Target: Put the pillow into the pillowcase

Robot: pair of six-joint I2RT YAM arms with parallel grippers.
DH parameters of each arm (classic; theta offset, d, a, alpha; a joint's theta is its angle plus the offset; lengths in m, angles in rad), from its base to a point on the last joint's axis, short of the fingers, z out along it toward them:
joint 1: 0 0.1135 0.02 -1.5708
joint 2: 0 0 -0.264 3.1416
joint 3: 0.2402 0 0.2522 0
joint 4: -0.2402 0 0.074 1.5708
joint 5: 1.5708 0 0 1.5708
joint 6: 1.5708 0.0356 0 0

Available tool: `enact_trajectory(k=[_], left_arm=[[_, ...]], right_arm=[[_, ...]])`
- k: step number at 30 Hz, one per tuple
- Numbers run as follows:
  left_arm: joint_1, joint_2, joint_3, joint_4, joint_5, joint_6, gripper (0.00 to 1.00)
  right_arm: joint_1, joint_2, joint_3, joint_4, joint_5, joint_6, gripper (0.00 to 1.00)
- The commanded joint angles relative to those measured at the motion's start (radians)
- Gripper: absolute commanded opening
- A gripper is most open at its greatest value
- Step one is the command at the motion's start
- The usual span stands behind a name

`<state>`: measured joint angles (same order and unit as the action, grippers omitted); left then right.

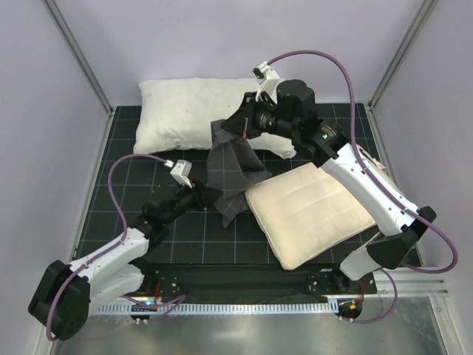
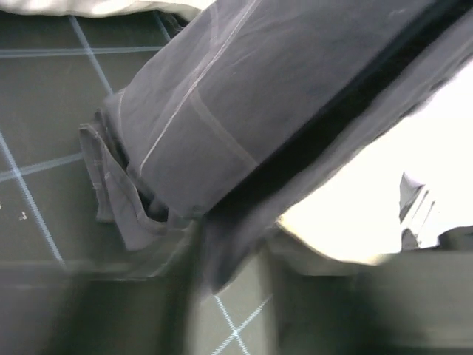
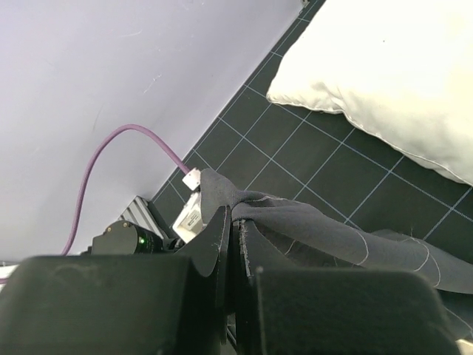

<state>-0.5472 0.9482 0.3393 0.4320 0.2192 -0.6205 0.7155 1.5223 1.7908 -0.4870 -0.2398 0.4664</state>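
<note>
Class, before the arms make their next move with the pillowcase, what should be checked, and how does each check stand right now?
1. Right gripper pinching the pillowcase: ok, shut on a raised fold.
2. Left gripper holding the pillowcase's lower edge: cannot tell, its wrist view is blurred.
3. Pillowcase mouth open: not ok, fabric hangs bunched, no opening shows.
4. Pillow free to pick up: ok, lies flat beside the case, outside it, ungripped.

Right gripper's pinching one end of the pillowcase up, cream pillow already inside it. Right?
Not quite. The pillow is outside the pillowcase, lying on the mat beside it, as the top view shows. The right gripper does pinch one end up.
</note>
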Motion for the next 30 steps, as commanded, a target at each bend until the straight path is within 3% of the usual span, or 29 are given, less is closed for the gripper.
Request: enact_trajectory(k=[1,2,3,4,8,10,11,12,17,23,30], left_arm=[[-0.022,0.020,0.082,0.045,0.008,0.004,0.20],[-0.022,0.017,0.120,0.025,-0.006,-0.004,0.07],[-0.022,-0.008,0.147,-0.017,-0.032,-0.049,0.00],[-0.022,-0.032,0.177,-0.162,-0.055,-0.067,0.00],[-0.022,-0.213,0.294,-0.425,-0.174,-0.120,0.00],[-0.022,-0.328,0.383,-0.565,-0.343,-0.119,0.00],[-0.020,-0.359,0.420,-0.722,-0.398,-0.116,0.00],[-0.022,-0.385,0.523,-0.792,-0.505,-0.111,0.00],[-0.020,-0.333,0.896,-1.174,-0.676,-0.010,0.00],[-0.020,-0.258,1.355,-1.397,-0.805,0.062,0.00],[-0.020,-0.076,1.800,-1.647,-0.747,0.157,0.00]], right_arm=[[-0.007,-0.001,0.047,0.044,-0.016,0.011,0.04],[-0.010,0.001,0.048,0.044,-0.016,0.012,0.04],[-0.010,0.001,0.050,0.042,-0.018,0.011,0.04],[-0.008,0.002,0.050,0.044,-0.018,0.009,0.04],[-0.010,-0.008,0.036,0.063,-0.007,0.017,0.04],[-0.010,-0.011,0.030,0.088,-0.016,0.023,0.04],[-0.008,-0.017,0.025,0.102,-0.016,0.031,0.04],[-0.010,-0.031,0.009,0.137,-0.018,0.043,0.04],[-0.008,-0.059,0.010,0.232,-0.030,0.104,0.04],[-0.005,-0.062,0.038,0.343,-0.072,0.182,0.04],[-0.005,-0.128,-0.050,0.525,0.017,0.230,0.04]])
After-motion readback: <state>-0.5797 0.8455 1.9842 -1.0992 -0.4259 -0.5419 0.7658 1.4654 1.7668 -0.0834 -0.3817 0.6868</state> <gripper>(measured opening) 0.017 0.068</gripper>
